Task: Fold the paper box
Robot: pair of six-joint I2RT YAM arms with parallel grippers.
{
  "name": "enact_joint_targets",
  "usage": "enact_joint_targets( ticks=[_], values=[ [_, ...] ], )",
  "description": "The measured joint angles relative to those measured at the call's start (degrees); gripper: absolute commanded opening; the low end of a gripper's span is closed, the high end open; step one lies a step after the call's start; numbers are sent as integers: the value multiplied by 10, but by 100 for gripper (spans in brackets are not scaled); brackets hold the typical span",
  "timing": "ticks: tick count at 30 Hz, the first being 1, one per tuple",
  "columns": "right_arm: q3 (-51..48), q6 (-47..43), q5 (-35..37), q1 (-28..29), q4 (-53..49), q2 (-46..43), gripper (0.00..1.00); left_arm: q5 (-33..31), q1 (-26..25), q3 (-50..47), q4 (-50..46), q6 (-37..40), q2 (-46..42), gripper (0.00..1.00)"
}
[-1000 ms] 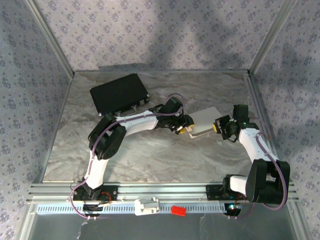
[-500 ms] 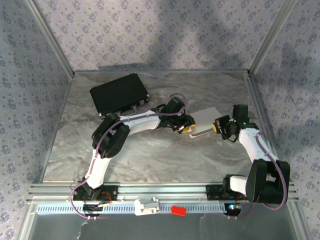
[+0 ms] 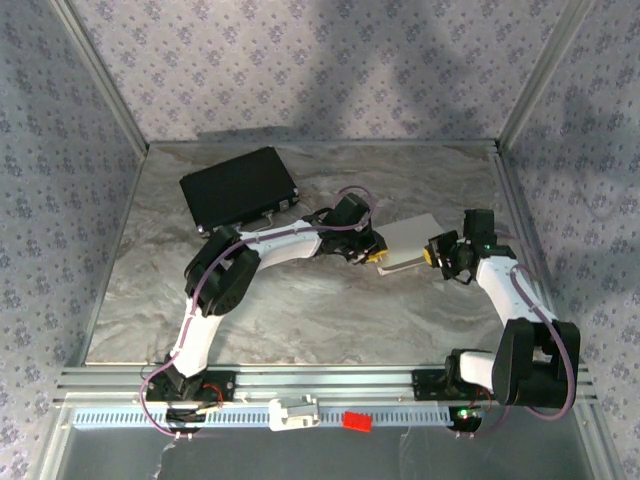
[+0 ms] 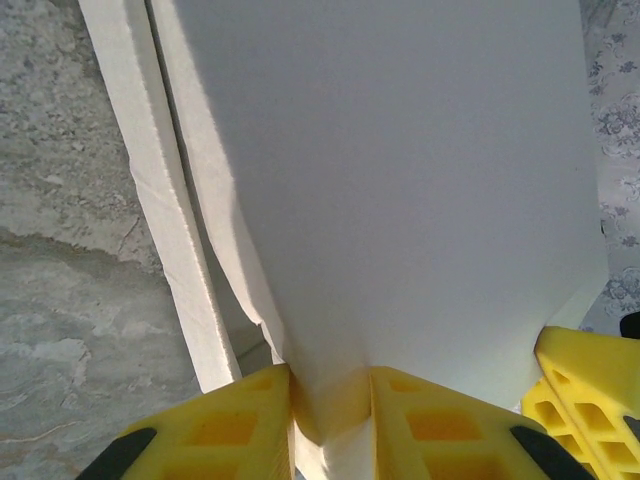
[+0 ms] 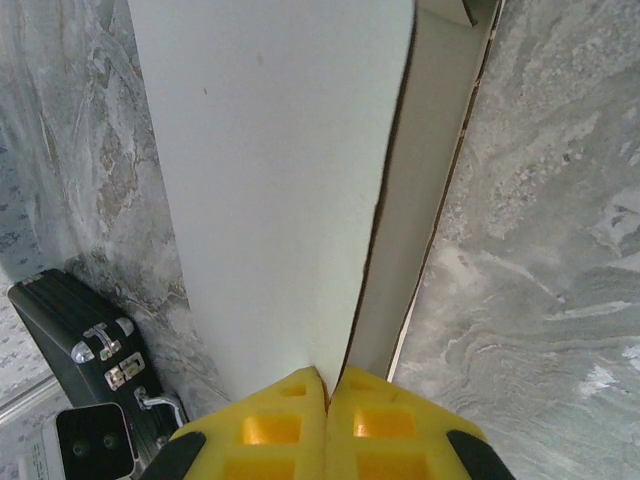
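- Between the fingers of our left gripper (image 4: 330, 385), we've got the white thin-cardboard paper box (image 4: 400, 180) pinched by one edge.
- Our right gripper (image 5: 328, 390) is nipped shut on the opposite edge, probably so both ends are braced for creasing.

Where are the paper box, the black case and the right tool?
paper box (image 3: 411, 242): overhead view, its flat top.
black case (image 3: 238, 187): overhead view, its lid's middle.
right tool (image 5: 328, 382): right wrist view, between its yellow fingertips.

The marble table (image 3: 300, 320) bears a black case (image 3: 238, 187) (far left).
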Motion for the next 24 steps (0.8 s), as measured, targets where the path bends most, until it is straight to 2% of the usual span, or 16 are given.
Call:
enact_joint_targets(
  ticks=[6,13,14,17,19,21,24],
  values=[
    [0,8,0,6,0,9,0,-7,3,-2,1,6,0,8],
    [0,33,0,36,0,13,0,-10,17,-43,14,17,-22,4],
    [0,38,-1,46,0,13,6,-9,21,-56,15,21,-32,4],
    [9,43,-5,75,-17,16,35,5,39,-91,12,40,-63,3],
    [31,29,-7,89,-52,17,49,19,58,-108,-1,64,-83,1],
    [73,0,-4,89,-100,16,56,37,82,-119,-22,94,-101,0],
    [143,-56,2,68,-157,5,59,72,123,-124,-68,155,-124,0]
  ],
)
